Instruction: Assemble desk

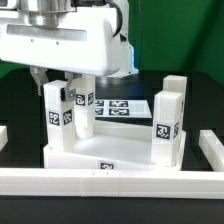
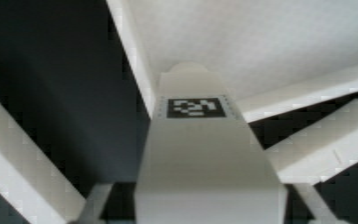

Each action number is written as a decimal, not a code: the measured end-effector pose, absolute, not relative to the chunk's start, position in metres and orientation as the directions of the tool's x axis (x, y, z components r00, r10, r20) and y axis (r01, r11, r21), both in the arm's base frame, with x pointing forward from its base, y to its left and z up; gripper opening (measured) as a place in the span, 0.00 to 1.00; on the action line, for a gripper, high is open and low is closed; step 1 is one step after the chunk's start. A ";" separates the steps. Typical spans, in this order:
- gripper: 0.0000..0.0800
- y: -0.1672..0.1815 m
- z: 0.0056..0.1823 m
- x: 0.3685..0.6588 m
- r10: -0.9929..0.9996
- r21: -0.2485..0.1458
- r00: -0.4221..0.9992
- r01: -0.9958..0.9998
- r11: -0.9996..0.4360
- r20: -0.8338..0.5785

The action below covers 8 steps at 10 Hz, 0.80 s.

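The white plastic rimmed desk slab point(image 1: 105, 148) lies flat on the dark table point(image 1: 20, 105), pushed against the long white border rail point(image 1: 110, 182) at 6 o'clock in the exterior view. 4 white square-section tagged legs show standing at its corners: 1 at 3 o'clock point(image 1: 168, 118), 1 behind it near 2 o'clock, 1 at 9 o'clock point(image 1: 58, 118), and 1 behind, near 11 o'clock point(image 1: 84, 100), half hidden by the arm. The hand point(image 1: 62, 88) hangs just over the 2 legs on that side; the exterior view shows it holding the front one, at 9 o'clock. The wrist view settles the grip itself: a white leg point(image 2: 202, 150) with a black-and-white tag fills the gap between the 2 dark fingers point(image 2: 98, 205), so the hand is closed narrowly on that leg, with the slab's pale surface beyond its far end. I judge the step in hand to be seating or screwing this leg into its round corner socket. The next move likely calls for keeping the leg upright and turning it about its own axis until it sits tight, then letting go cleanly. The flat sheet of printed tags point(image 1: 120, 106) lies beyond the slab near 12 o'clock. All 4 legs are visible.
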<state>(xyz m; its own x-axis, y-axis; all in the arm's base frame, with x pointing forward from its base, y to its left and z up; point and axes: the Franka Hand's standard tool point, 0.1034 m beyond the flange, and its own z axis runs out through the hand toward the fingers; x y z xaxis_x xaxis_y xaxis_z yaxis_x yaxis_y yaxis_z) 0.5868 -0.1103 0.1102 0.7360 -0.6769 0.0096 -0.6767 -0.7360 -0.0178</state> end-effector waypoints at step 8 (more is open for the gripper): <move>0.36 -0.109 0.109 0.587 -0.993 -0.038 0.115 -0.993 -0.114 -0.034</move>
